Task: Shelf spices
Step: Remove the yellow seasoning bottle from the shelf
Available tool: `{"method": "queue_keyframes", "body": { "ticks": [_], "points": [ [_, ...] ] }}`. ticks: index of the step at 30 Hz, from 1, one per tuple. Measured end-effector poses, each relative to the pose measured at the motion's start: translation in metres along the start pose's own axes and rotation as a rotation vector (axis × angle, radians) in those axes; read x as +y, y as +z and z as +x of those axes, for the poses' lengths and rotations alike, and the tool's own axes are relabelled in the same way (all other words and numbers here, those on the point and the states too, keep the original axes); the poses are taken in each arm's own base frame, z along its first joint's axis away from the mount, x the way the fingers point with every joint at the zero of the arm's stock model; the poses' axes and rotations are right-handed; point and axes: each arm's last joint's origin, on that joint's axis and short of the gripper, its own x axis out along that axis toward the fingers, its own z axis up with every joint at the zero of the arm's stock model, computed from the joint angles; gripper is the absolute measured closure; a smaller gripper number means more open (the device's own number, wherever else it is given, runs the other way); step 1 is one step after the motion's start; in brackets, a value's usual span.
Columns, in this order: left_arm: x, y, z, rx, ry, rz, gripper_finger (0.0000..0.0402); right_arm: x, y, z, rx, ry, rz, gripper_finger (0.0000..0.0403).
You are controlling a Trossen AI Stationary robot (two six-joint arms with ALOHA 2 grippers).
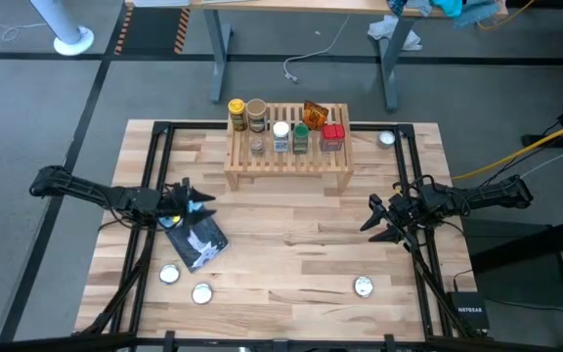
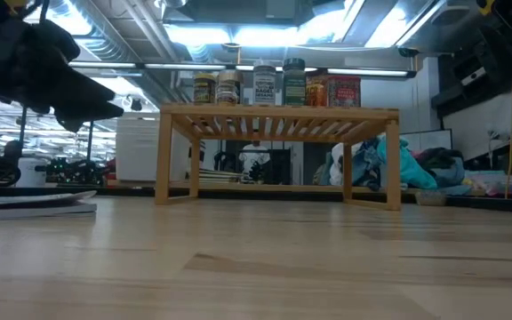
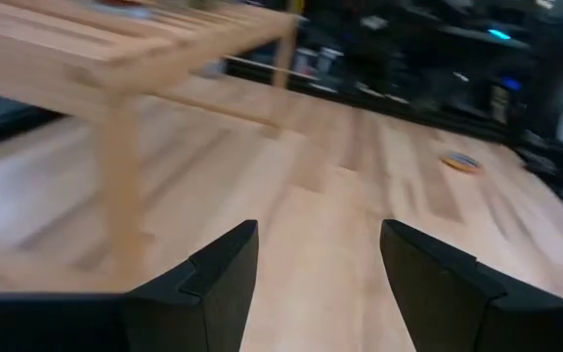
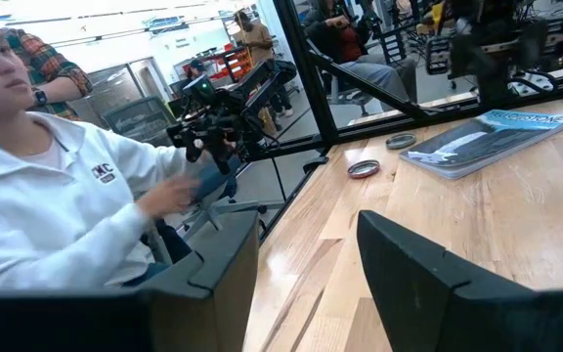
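Your wooden surface (image 1: 291, 244) carries everything here. At its far middle stands the shelf (image 1: 287, 156), a light-wood slatted rack, and all the spices (image 1: 286, 125) sit on top of it in a cluster: a yellow-lidded jar (image 1: 237, 114) and a tan-lidded jar (image 1: 256, 114) at the left end of the back row, an orange packet (image 1: 315, 114) behind, a white-lidded jar (image 1: 281, 136) and a green-lidded jar (image 1: 301, 137) in the middle, a small clear jar (image 1: 257, 145) in front, and a red tin (image 1: 333, 136) at the right end.

A blue-and-white magazine (image 1: 198, 242) lies flat on the surface near your left arm. Your left end effector (image 1: 195, 201) hovers just beside the magazine, left of the shelf, with its fingers (image 3: 225, 279) spread apart and nothing between them. Your right end effector (image 1: 381, 219) hangs over the right side of the surface, well apart from the shelf, likewise released and empty.

Flat silver discs (image 1: 363, 286) lie scattered near the surface's near edge and far right corner. A person in a white sweatshirt (image 4: 57, 205) sits beyond the surface's edge in the right wrist view.
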Motion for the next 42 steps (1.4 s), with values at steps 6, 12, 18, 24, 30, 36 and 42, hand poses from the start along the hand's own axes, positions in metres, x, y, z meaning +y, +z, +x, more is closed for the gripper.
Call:
{"method": "queue_keyframes", "body": {
  "ticks": [6,12,18,24,30,36,42],
  "points": [
    [0.002,0.001,0.0,-0.028,0.076,0.042,0.0192,0.0,0.0,0.0,0.0,0.0,0.0,0.0221],
    [0.001,0.016,-0.001,-0.163,0.085,0.174,0.0192,0.0,0.0,0.0,0.0,0.0,0.0,0.0221],
    [0.006,0.04,-0.002,-0.264,0.181,0.254,0.0192,0.0,0.0,0.0,0.0,0.0,0.0,0.0221],
    [0.015,0.068,-0.007,-0.329,0.313,0.289,0.0192,0.0,0.0,0.0,0.0,0.0,0.0,0.0221],
    [0.023,0.088,-0.011,-0.322,0.42,0.313,0.0192,0.0,0.0,0.0,0.0,0.0,0.0,0.0221],
    [0.032,0.104,-0.006,-0.296,0.491,0.305,0.0192,0.0,0.0,0.0,0.0,0.0,0.0,0.0221],
    [0.046,0.125,0.01,-0.236,0.514,0.303,0.0192,0.0,0.0,0.0,0.0,0.0,0.0,0.0221]
  ]
}}
